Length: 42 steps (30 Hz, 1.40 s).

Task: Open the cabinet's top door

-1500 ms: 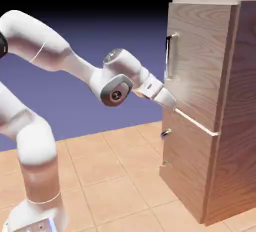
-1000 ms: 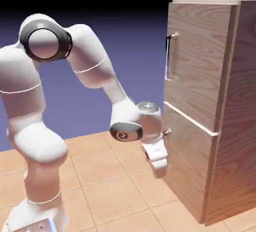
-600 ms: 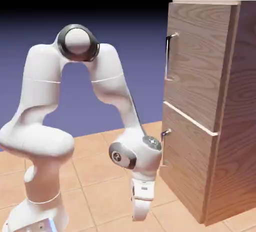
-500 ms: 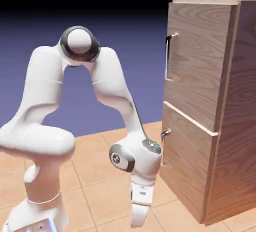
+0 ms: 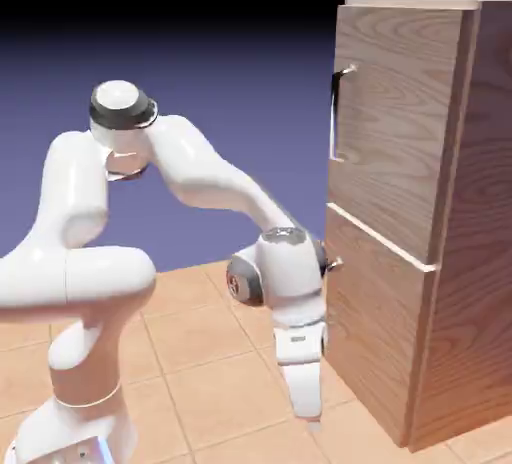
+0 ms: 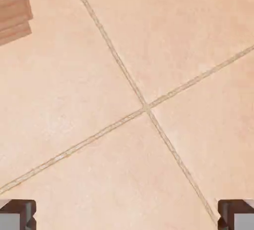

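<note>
The cabinet [image 5: 470, 202] stands tall at the exterior view's right. Its top door [image 5: 400, 122] lies flush with the front, and the long silver bar handle [image 5: 338, 112] runs down its left edge. Under a pale seam [image 5: 380, 238] sits the lower panel with small metal knobs [image 5: 331, 265]. My gripper [image 5: 311, 414] points straight down at the floor, close in front of the cabinet's base and far below the handle. In the hand view my gripper [image 6: 127, 219] is open, its fingertips [image 6: 17, 215] wide apart over bare tile with nothing between them.
The floor is orange tile with pale grout lines [image 6: 144, 107]. A corner of the cabinet's wood [image 6: 12, 6] shows at the hand view's top left. The arm's elbow [image 5: 120, 112] rises at the exterior view's left, and the base [image 5: 70, 432] stands at the lower left.
The arm dropped from near the top door to the floor. In the last half second the hand shifted right toward the cabinet's base and the elbow sank leftward.
</note>
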Tool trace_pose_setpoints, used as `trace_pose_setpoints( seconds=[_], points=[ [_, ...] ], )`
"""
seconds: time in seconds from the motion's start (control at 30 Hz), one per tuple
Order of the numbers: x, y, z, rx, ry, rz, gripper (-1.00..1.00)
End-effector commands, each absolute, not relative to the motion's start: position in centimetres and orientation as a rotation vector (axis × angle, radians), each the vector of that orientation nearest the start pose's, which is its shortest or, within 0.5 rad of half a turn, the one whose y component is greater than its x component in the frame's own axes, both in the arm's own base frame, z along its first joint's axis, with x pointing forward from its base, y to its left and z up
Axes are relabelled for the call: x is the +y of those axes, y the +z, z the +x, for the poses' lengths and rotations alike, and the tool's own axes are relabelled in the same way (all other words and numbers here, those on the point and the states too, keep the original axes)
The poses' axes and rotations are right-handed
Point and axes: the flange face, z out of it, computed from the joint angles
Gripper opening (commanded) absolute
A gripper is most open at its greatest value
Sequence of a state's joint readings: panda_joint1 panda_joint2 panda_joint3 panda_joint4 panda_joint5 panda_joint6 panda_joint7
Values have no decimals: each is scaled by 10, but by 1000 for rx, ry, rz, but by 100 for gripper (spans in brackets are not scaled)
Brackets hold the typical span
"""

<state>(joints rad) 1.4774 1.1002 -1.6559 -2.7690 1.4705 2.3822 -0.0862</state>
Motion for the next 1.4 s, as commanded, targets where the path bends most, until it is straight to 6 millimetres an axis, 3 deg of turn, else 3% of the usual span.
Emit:
trace_pose_setpoints(
  seconds=[0.0, 0.13, 0.27, 0.37, 0.47, 0.5, 0.67, 0.73, 0.9, 0.93, 0.97, 1.37],
  points=[
    [-161, 302, 339, 1864, -733, -2588, 0],
    [-129, 364, 354, 1640, -1048, -2518, 0],
    [-81, 430, 361, 1336, -1327, -2412, 0],
    [-35, 480, 355, 1068, -1500, -2304, 0],
    [16, 528, 337, 778, -1636, -2170, 0],
    [25, 538, 331, 734, -1671, -2111, 0],
    [19, 554, 315, 792, -1791, -1798, 0],
    [18, 556, 313, 796, -1804, -1754, 0],
    [15, 556, 363, 796, -1804, -1754, 0],
    [15, 556, 363, 796, -1804, -1754, -100],
    [15, 556, 363, 796, -1804, -1754, -100],
    [-39, 556, 292, 476, -1585, -1766, -100]
  ],
)
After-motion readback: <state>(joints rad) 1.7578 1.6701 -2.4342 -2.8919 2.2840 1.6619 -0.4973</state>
